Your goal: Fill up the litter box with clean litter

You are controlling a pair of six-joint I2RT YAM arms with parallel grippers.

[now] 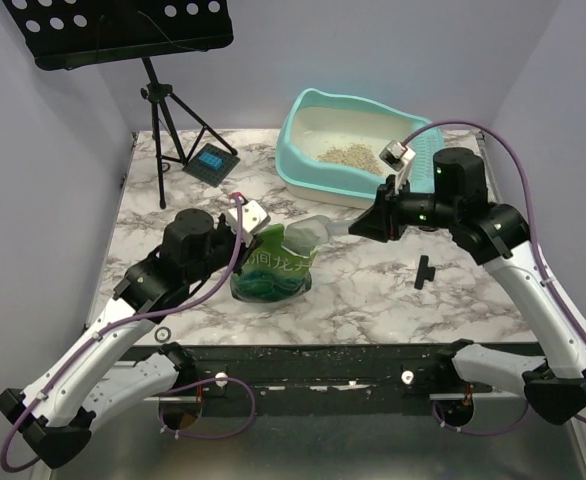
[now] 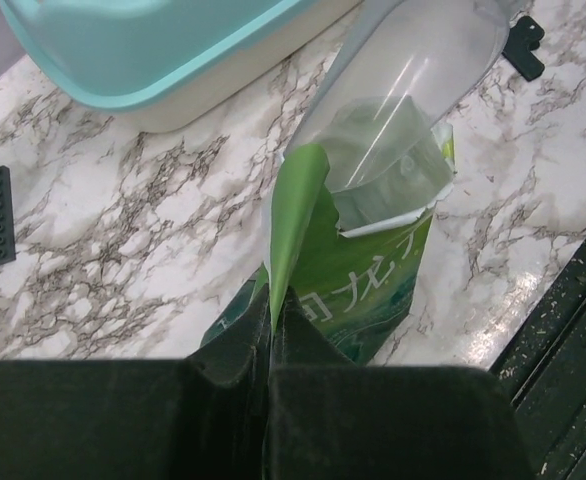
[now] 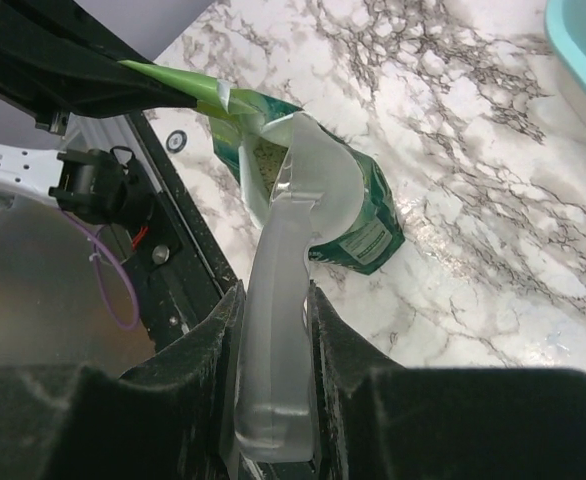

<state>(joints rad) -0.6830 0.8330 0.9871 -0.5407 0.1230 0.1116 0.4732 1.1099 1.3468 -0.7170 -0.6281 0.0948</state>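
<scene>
The left gripper (image 2: 271, 305) is seen clamped on the torn top flap of the green bag (image 2: 368, 285), which is placed near the middle of the table (image 1: 373, 295). The right gripper (image 3: 273, 300) is closed on the handle of the clear scoop (image 3: 308, 190), whose bowl is dipped into the bag's mouth. The litter box (image 1: 295, 165) is sited at the back, just right of centre, apart from the bag, with a small pile of clean litter (image 1: 348, 155) inside.

one litter box (image 1: 295, 160), one bag (image 1: 273, 272), one scoop (image 1: 318, 229)
</scene>
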